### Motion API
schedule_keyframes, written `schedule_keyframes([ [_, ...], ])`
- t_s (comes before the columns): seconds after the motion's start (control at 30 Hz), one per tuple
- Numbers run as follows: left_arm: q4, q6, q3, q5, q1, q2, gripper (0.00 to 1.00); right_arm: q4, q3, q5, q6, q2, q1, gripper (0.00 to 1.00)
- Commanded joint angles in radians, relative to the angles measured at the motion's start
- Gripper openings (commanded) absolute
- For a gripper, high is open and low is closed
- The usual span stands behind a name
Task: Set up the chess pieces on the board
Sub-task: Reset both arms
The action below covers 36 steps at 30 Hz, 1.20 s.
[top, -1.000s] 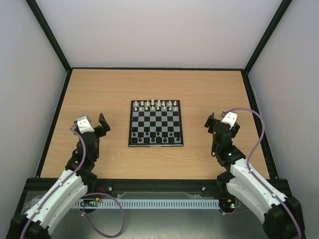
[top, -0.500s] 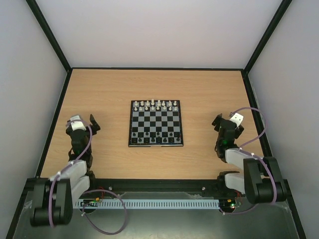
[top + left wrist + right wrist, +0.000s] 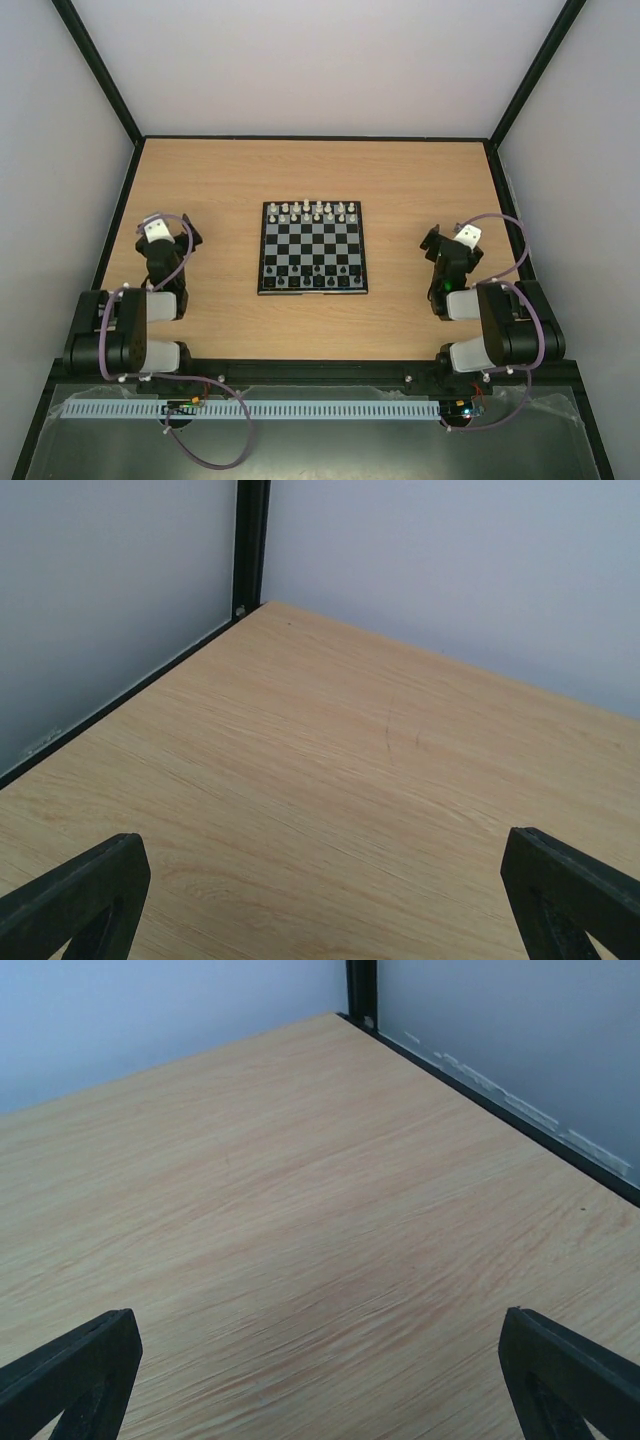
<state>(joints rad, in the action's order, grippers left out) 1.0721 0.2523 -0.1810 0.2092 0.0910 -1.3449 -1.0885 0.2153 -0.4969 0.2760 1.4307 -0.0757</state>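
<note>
The board (image 3: 313, 248), with black and pale grey checks and a thin black frame, lies at the middle of the wooden table. White chess pieces (image 3: 312, 211) stand in its two far rows and black chess pieces (image 3: 313, 276) in its near rows. My left gripper (image 3: 172, 230) is open and empty, folded back far left of the board. My right gripper (image 3: 440, 243) is open and empty, folded back to the right of the board. Both wrist views show only bare wood between wide-apart fingertips (image 3: 80, 895) (image 3: 570, 1370). The board is out of view in both.
Black frame posts and pale walls close in the table (image 3: 420, 180) on the left, back and right. A black rail and a white cable duct (image 3: 260, 409) run along the near edge. Purple cables loop off both arms.
Both arms have folded back toward their bases, the left gripper drawing left and the right gripper drawing right, away from the board. The pieces have not moved.
</note>
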Motion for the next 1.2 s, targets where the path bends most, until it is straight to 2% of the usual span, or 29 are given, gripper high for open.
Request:
schedule_keyframes([
  [0.0,0.066,-0.063,-0.062,0.047,-0.051,-0.070,0.99,-0.220,-0.085,0.034,-0.032,-0.029,0.005,0.99],
  [0.17,0.019,-0.109,-0.124,0.093,-0.102,-0.131,0.99,-0.227,-0.086,0.040,-0.037,-0.025,0.005,0.99],
  [0.3,0.119,-0.125,-0.081,0.028,-0.093,-0.154,0.99,-0.238,-0.094,0.045,-0.041,-0.028,0.004,0.99],
  [0.4,0.112,-0.125,-0.080,0.021,-0.091,-0.152,1.00,-0.345,-0.148,0.098,-0.066,-0.017,0.004,0.99],
  [0.47,0.113,-0.126,-0.081,0.022,-0.091,-0.153,0.99,-0.425,-0.136,0.111,-0.080,0.076,0.004,0.99],
  [0.5,0.116,-0.127,-0.080,0.022,-0.091,-0.154,0.99,-0.399,-0.124,0.103,-0.082,0.082,0.002,0.99],
  [0.53,0.114,-0.127,-0.081,0.022,-0.091,-0.153,0.99,-0.281,-0.096,0.102,-0.067,0.050,0.002,0.99],
  [0.6,0.112,-0.129,-0.083,0.023,-0.092,-0.155,1.00,-0.295,-0.056,0.100,-0.078,0.089,0.002,0.99],
  [0.63,0.106,-0.134,-0.087,0.027,-0.096,-0.156,1.00,-0.194,-0.013,0.108,-0.074,0.077,0.002,0.99],
  [0.67,0.106,-0.136,-0.086,0.030,-0.098,-0.158,0.99,-0.166,0.008,0.103,-0.071,0.089,0.002,0.99],
  [0.7,0.106,-0.135,-0.087,0.030,-0.099,-0.157,0.99,-0.208,-0.004,0.101,-0.078,0.101,0.002,0.99],
  [0.73,0.106,-0.135,-0.087,0.030,-0.099,-0.156,0.99,-0.148,0.010,0.104,-0.069,0.082,0.002,0.99],
  [0.97,0.138,-0.155,-0.078,-0.025,-0.094,-0.180,1.00,-0.178,0.000,0.105,-0.073,0.085,0.002,0.99],
  [1.17,0.149,-0.160,-0.072,-0.016,-0.100,-0.176,0.99,-0.167,0.001,0.104,-0.072,0.081,0.002,0.99],
])
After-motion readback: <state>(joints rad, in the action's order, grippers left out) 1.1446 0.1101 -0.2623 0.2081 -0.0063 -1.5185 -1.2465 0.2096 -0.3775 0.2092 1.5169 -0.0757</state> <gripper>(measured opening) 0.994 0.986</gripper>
